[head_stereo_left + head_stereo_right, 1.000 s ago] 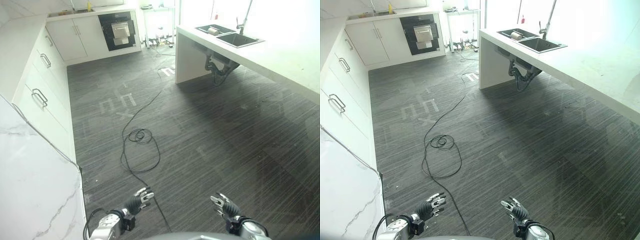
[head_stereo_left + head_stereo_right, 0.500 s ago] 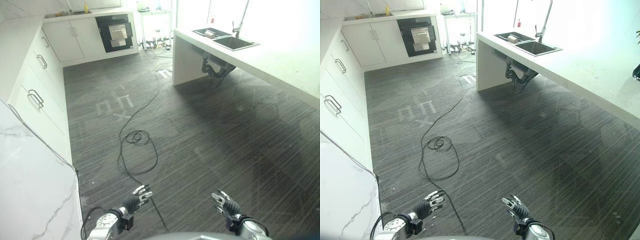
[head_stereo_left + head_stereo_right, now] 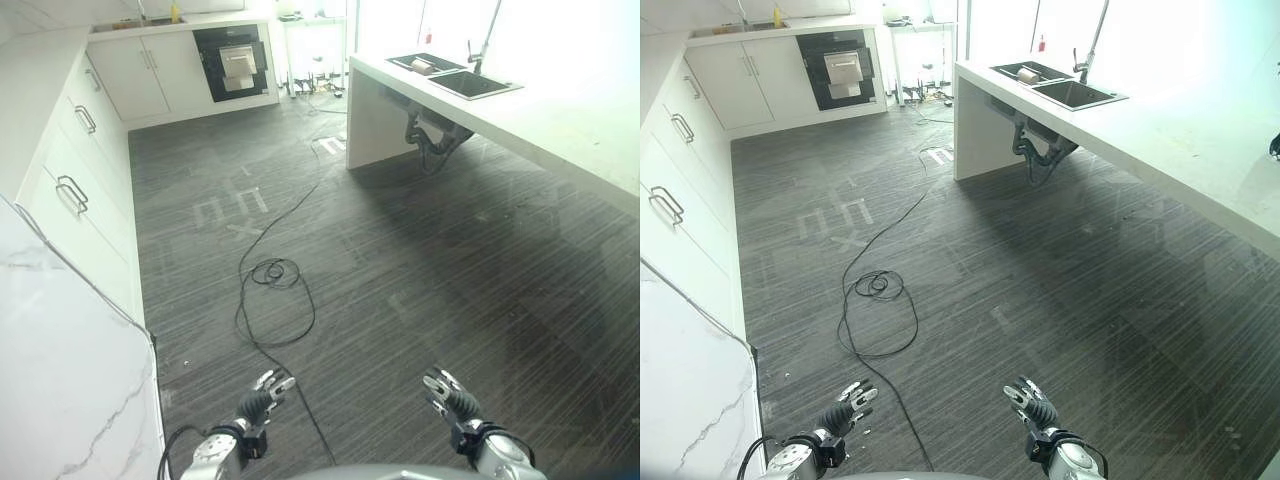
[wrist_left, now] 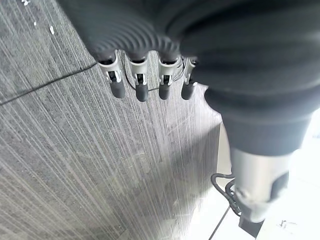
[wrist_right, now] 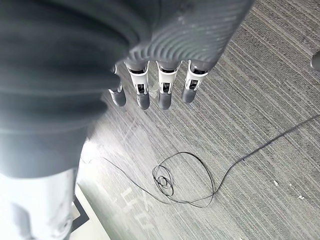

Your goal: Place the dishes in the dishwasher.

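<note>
While both hands are held low and empty, left hand (image 3: 262,396) and right hand (image 3: 446,394) are seen with fingers relaxed above the floor (image 3: 400,260). Far ahead, slightly left, the dishwasher (image 3: 236,62) is seen; a dish (image 3: 421,64) lies in the sink (image 3: 455,76), far right.

Dark grey striped floor (image 3: 420,260) lies beyond both robot hands, white cabinets (image 3: 90,170) with a white grey-veined marble counter (image 3: 60,390) left of the left robot hand (image 3: 262,394), black dishwasher (image 3: 236,62) far ahead.
</note>
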`<state>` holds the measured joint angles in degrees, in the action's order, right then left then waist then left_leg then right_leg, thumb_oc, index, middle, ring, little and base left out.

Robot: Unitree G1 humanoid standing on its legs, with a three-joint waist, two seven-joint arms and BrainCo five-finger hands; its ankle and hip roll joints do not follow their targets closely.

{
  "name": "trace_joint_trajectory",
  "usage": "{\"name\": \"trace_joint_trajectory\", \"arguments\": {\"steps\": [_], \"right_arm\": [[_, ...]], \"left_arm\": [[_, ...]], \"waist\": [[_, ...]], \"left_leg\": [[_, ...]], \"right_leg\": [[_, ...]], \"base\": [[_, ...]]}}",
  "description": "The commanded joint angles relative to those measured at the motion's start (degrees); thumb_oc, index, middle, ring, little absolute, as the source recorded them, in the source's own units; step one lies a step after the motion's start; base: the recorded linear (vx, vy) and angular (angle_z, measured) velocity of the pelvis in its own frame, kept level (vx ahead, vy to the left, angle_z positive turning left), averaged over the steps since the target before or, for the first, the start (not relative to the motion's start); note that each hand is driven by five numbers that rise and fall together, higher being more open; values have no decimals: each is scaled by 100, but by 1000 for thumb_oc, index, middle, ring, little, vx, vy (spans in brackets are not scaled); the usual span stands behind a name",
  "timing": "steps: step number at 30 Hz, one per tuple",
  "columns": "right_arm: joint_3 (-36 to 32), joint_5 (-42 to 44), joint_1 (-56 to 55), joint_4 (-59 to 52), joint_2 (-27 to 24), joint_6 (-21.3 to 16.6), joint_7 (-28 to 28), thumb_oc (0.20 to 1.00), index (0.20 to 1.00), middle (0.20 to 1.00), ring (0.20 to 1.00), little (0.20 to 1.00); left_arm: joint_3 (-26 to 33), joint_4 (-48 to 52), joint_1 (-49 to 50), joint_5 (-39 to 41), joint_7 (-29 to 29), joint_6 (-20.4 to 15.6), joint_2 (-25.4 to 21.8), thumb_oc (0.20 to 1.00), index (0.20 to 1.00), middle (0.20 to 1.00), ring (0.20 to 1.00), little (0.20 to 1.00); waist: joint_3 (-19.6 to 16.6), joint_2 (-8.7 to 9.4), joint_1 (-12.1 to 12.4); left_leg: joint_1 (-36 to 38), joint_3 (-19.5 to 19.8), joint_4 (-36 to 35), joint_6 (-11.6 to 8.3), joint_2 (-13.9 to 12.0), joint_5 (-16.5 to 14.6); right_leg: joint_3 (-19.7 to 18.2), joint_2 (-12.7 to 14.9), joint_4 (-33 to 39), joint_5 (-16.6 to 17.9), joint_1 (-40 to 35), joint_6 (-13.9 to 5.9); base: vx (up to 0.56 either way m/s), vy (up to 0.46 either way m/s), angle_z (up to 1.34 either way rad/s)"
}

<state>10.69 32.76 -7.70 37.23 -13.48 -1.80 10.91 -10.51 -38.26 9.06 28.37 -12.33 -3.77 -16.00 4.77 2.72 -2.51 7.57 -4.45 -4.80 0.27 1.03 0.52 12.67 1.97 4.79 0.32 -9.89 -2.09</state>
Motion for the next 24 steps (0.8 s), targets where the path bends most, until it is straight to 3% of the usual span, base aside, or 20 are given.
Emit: {"name": "trace_joint_trajectory", "arguments": {"steps": [1, 5, 12, 24], "right_arm": [[-7, 92, 310, -353, -294, -226, 176, 1000, 1000, 1000, 1000, 1000], [-26, 65, 361, -257, -352, -268, 196, 1000, 1000, 1000, 1000, 1000], [-65, 235, 334, -265, -322, -292, 50, 1000, 1000, 1000, 1000, 1000], [-26, 295, 345, -308, -273, -247, 6, 1000, 1000, 1000, 1000, 1000]], "left_arm": [[217, 214, -395, 276, -80, -241, 41, 1000, 1000, 1000, 1000, 1000], [218, 176, -434, 193, -207, -230, 94, 1000, 1000, 1000, 1000, 1000], [173, 246, -381, 303, -410, -4, 133, 1000, 1000, 1000, 1000, 1000], [34, 315, -324, 291, -595, -63, 72, 1000, 1000, 1000, 1000, 1000]], "waist": [[348, -225, 36], [376, -190, 88], [252, -321, 52], [209, -326, 71]], "left_leg": [[-66, -339, 828, -361, -325, -253], [-250, -366, 976, -398, -355, -269], [29, -423, 402, -560, -485, -85], [120, -424, 295, -484, -397, -114]], "right_leg": [[-453, -150, -650, -258, 164, -259], [-440, -105, -574, -246, 100, -266], [-228, -48, -395, -256, 45, -325], [-219, -32, -223, -131, 17, -352]], "base": [[-1, -122, 38], [-15, -42, 20], [-31, 32, 13], [-48, 24, 1]]}}
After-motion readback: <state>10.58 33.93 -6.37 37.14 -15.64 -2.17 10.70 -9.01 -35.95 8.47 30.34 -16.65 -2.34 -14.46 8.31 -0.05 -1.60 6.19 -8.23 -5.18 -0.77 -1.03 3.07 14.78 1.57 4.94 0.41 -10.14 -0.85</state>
